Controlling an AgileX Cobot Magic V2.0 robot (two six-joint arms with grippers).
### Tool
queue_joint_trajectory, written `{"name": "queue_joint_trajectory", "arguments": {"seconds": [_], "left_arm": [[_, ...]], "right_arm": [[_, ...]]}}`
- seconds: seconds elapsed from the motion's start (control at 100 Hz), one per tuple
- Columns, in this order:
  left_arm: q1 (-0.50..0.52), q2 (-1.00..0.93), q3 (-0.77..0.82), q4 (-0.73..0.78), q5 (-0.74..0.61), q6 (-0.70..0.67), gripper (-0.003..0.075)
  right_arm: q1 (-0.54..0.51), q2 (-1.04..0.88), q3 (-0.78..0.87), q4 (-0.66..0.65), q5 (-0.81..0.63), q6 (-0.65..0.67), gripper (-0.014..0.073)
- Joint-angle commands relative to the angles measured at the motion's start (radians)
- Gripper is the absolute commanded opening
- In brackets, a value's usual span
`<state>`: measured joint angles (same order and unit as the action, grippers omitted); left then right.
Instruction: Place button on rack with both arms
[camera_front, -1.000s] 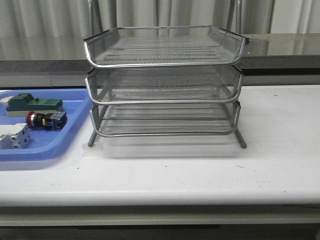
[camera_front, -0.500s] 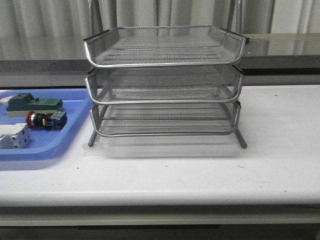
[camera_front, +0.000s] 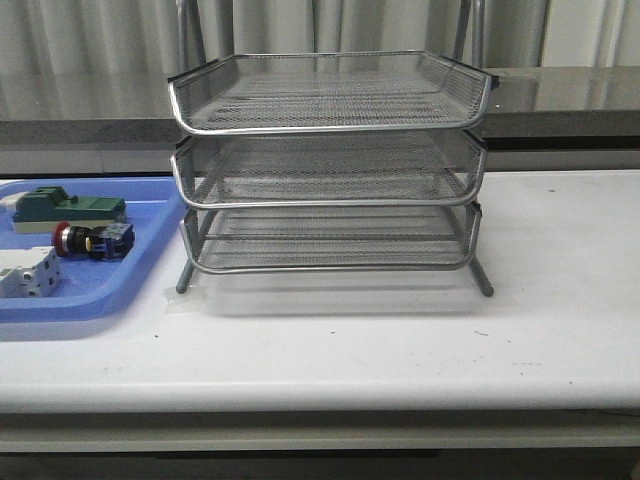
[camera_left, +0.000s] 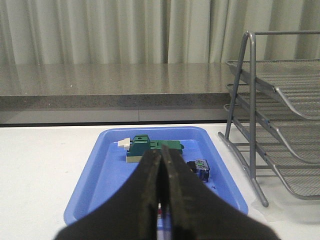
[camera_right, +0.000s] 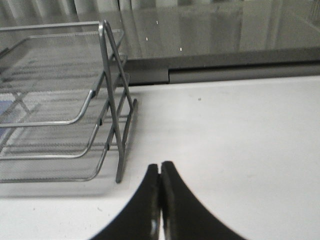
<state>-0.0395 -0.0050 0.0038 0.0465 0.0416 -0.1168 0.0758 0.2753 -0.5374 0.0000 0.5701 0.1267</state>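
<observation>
Both grippers — left (camera_left: 161, 200), right (camera_right: 160, 200) — have jaws closed, empty; nothing started. Next: left must open over the button (camera_front: 90, 240) in the blue tray (camera_front: 140, 270), before the rack (camera_front: 330, 165).

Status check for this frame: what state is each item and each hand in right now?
button: lying on its side in the blue tray, not picked up
rack: standing upright on the table, all three tiers empty
green block: resting in the blue tray
white-grey terminal block: resting in the blue tray
left hand: shut, holding nothing
right hand: shut, holding nothing
</observation>
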Motion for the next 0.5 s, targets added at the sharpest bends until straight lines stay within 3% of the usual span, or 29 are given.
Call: {"name": "queue_joint_trajectory", "arguments": {"seconds": [0.0, 0.12, 0.49], "left_arm": [[0.003, -0.031, 0.034, -0.010, -0.088, -0.008, -0.0020], [0.003, -0.031, 0.034, -0.010, -0.088, -0.008, -0.0020], [0.003, -0.031, 0.034, -0.010, -0.088, -0.008, -0.0020]], "right_arm": [[-0.009, 0.107, -0.114, 0.000, 0.027, -0.005, -0.0099], [-0.009, 0.227, -0.205, 0.051, 0.104, -0.005, -0.0099], [-0.009, 0.507, -0.223, 0.366, 0.062, -0.005, -0.0064]]}}
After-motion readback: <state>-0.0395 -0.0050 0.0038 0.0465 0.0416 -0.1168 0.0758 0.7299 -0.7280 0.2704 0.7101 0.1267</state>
